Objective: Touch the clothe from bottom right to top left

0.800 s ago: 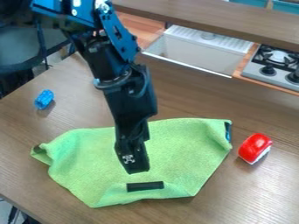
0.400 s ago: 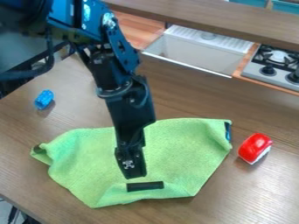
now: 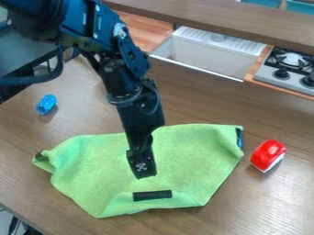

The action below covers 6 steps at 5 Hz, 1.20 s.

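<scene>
Right of the blue piece, the green cloth lies spread on the bench. The hand is over its middle; whether apart or together, I cannot tell. This looks like the approach; next, likely, down to the middle of the cloth's near edge.

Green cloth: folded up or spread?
Mostly spread: the green cloth covers a broad, uneven patch of the table, with its left corner turned over.
</scene>
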{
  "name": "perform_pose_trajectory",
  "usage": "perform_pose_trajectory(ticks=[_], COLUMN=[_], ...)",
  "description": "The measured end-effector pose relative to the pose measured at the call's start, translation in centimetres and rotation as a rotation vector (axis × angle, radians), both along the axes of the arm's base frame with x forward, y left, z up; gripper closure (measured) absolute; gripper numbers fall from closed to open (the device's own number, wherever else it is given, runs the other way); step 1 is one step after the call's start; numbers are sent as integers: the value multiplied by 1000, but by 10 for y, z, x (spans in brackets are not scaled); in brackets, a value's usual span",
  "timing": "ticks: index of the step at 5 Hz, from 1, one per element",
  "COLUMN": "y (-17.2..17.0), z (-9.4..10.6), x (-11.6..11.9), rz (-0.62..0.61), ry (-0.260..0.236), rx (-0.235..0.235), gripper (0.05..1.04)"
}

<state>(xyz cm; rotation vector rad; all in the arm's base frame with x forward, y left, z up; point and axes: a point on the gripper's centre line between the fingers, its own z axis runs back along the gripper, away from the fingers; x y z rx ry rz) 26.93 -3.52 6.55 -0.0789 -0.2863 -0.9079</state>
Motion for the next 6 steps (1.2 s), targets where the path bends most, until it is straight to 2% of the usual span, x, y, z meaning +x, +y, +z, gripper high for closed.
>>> perform_pose_trajectory(ticks=[1, 4, 6], y=[-1, 1, 1], z=[-6, -39, -50], x=[7, 21, 32], rz=[45, 80, 90], ry=[-32, 28, 53], rx=[33, 116, 123], gripper=[84, 84, 84])
